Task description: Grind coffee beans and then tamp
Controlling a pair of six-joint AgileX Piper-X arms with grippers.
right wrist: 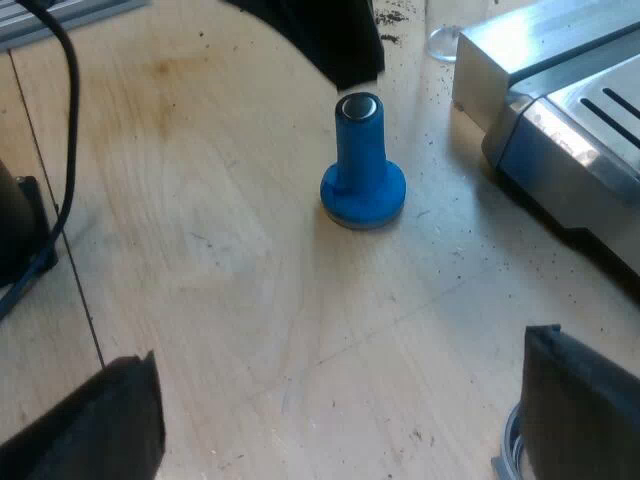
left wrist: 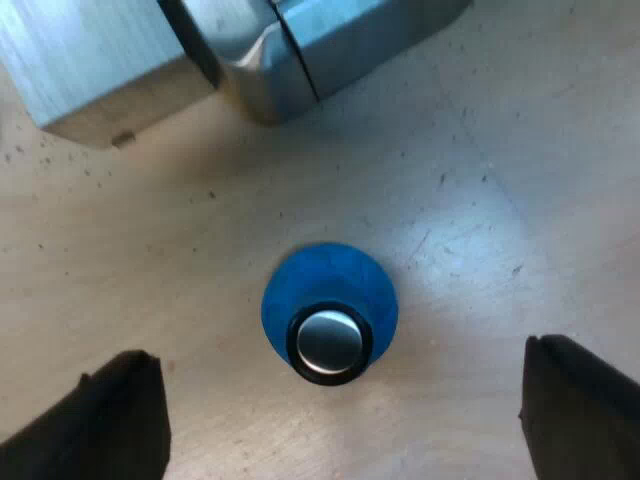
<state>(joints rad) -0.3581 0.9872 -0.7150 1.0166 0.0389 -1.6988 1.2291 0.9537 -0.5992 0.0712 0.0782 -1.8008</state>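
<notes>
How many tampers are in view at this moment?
1. The blue tamper stands upright on the wooden table, near the espresso machine but not touching it. Another could be hidden beyond these views.

Near the blue tamper (right wrist: 362, 170), the espresso machine (right wrist: 560, 130) was cut off at the edge, just its metal corner showing. Beyond the tamper, a glass (right wrist: 445, 42) showed only its foot. A metal rim (right wrist: 508, 452) sat half-hidden behind the right end effector (right wrist: 338, 390), and what it was couldn't be told.
</notes>
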